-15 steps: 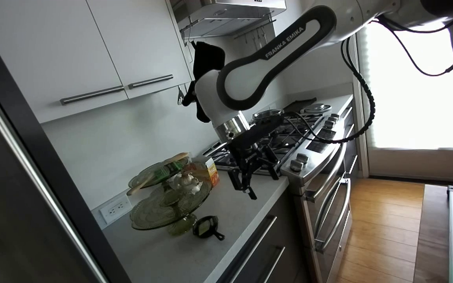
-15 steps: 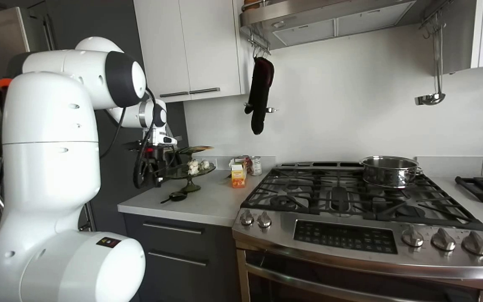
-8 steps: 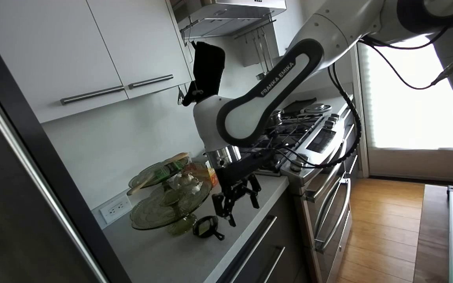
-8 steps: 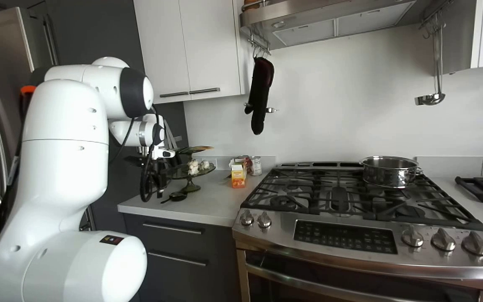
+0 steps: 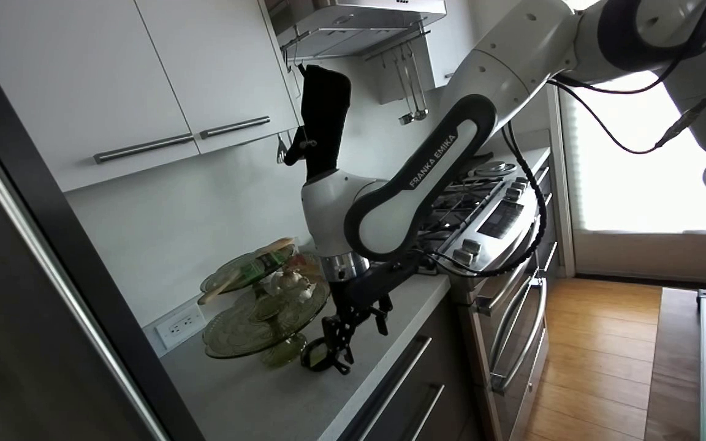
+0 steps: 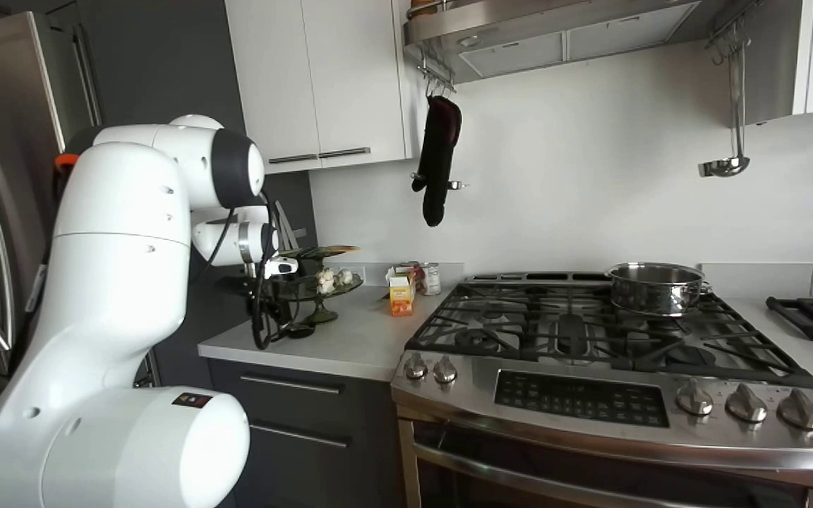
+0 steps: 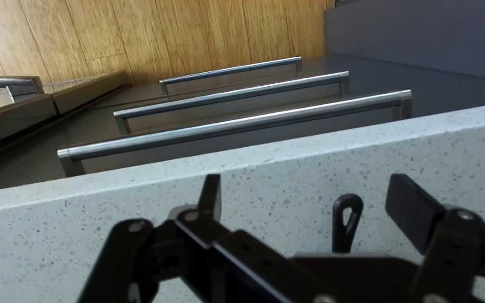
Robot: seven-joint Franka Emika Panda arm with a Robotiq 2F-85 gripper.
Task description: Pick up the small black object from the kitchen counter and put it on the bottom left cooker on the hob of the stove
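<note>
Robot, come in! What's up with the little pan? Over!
Fingers open, gripping nothing. Little pan on counter, handle seen between fingers in wrist view. Glass stand close by, possible bump.

In an exterior view the gripper [image 5: 356, 339] hides part of the small black object [image 5: 313, 359]; contact we cannot judge.

The pale counter [image 6: 371, 346] carries a small black pan [image 5: 316, 355], just beside a green glass stand [image 5: 236, 334]. An orange box [image 6: 401, 300] and a can [image 6: 432, 280] also sit on it

Small black pan [image 5: 314, 356] (looped handle [image 7: 342, 240]) flat on pale counter [image 5: 261, 398]
</note>
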